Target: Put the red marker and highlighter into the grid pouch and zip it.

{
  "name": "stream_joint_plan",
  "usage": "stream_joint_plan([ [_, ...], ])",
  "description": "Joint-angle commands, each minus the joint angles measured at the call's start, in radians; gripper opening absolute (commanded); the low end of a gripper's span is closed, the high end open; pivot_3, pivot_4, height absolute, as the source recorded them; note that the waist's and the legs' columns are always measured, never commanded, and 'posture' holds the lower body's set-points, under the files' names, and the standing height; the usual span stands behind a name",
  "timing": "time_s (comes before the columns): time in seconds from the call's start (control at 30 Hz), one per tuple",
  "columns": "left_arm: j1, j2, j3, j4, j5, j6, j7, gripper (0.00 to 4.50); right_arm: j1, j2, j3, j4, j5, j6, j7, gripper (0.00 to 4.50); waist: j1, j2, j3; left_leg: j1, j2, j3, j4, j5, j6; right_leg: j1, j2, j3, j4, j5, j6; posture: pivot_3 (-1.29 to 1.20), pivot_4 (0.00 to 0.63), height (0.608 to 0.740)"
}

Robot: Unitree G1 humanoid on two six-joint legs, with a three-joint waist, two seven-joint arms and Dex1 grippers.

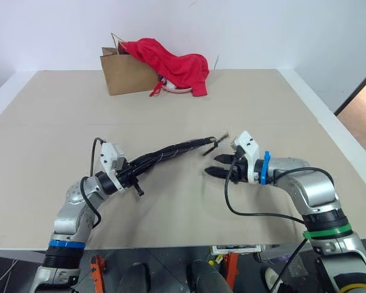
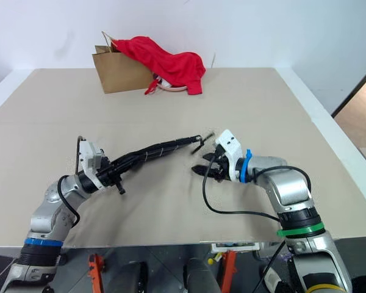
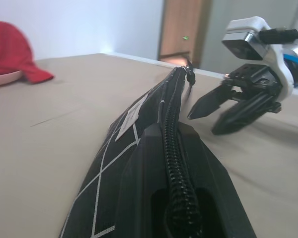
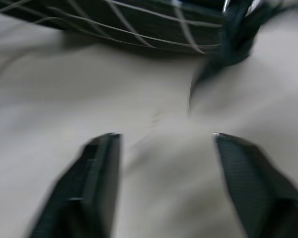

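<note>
My left gripper (image 1: 133, 176) is shut on one end of the grid pouch (image 1: 171, 150), a black pouch with white grid lines. It holds the pouch edge-up above the table, stretched toward the right. The zipper (image 3: 175, 163) runs along the top edge, and its pull cord (image 1: 211, 144) hangs at the far end. My right gripper (image 1: 211, 165) stands open just below and to the right of that cord, touching nothing; in the right wrist view the cord (image 4: 233, 34) lies beyond its spread fingers. The red marker and the highlighter are out of view.
A brown paper bag (image 1: 125, 73) stands at the far side of the tan table (image 1: 61, 122) with a red cloth (image 1: 174, 64) draped over it. The table's front edge runs close below both arms.
</note>
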Motion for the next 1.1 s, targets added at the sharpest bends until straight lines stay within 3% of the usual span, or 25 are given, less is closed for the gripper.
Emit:
stream_joint_plan([
  [0.03,-0.065,0.014,-0.009,0.037,0.013,-0.050,-0.069,0.00,0.064,-0.119,-0.139,-0.075,0.048,-0.040,0.083,3.33,0.007,0.000,0.000,0.000,-0.001,0.000,0.000,0.000,0.000,0.000,-0.001,-0.001,0.000,0.000,0.001,0.00,0.150,0.740],
  [0.33,-0.230,0.003,-0.063,0.275,0.048,-0.155,-0.283,0.00,0.348,-0.301,-0.427,-0.200,0.122,-0.065,0.176,3.33,0.012,0.000,0.000,-0.001,-0.001,-0.002,0.000,0.000,0.000,0.001,0.000,-0.003,-0.002,0.000,0.002,0.00,0.150,0.740],
  [0.57,-0.222,0.013,-0.119,0.350,0.058,-0.132,-0.440,2.82,0.408,-0.268,-0.469,-0.268,0.156,-0.036,0.102,3.42,-0.003,0.000,0.000,0.001,-0.001,-0.001,0.001,0.000,0.000,0.002,0.000,0.000,-0.002,0.001,0.001,0.00,0.150,0.740],
  [0.7,-0.205,0.010,-0.060,0.293,0.029,-0.070,-0.339,4.44,0.401,-0.268,-0.459,-0.253,0.163,-0.039,0.086,3.42,-0.002,0.000,0.000,0.001,-0.001,-0.001,0.001,0.000,0.000,0.003,0.000,-0.001,-0.002,0.001,0.002,0.00,0.150,0.740],
  [0.83,-0.123,0.122,0.024,0.133,-0.059,0.190,-0.246,4.44,0.359,-0.269,-0.443,-0.189,0.153,-0.058,0.081,3.42,-0.007,0.000,0.000,0.001,0.000,0.000,0.001,0.000,0.000,0.002,0.000,0.000,-0.002,0.001,0.002,0.00,0.150,0.740],
  [1.0,-0.004,0.184,0.168,0.016,-0.004,0.375,0.112,4.44,0.287,-0.235,-0.447,-0.071,0.146,-0.102,0.051,3.42,-0.004,0.000,0.000,0.004,0.001,-0.001,0.000,0.000,0.000,0.004,0.000,0.000,-0.001,0.000,0.001,0.00,0.150,0.740],
  [1.1,0.063,0.215,0.250,-0.050,-0.017,0.466,0.221,4.44,0.248,-0.205,-0.448,0.002,0.145,-0.118,0.030,3.42,-0.004,-0.002,0.001,0.004,0.000,-0.001,0.001,0.000,0.000,0.004,-0.001,-0.001,-0.001,0.001,0.001,0.00,0.150,0.740],
])
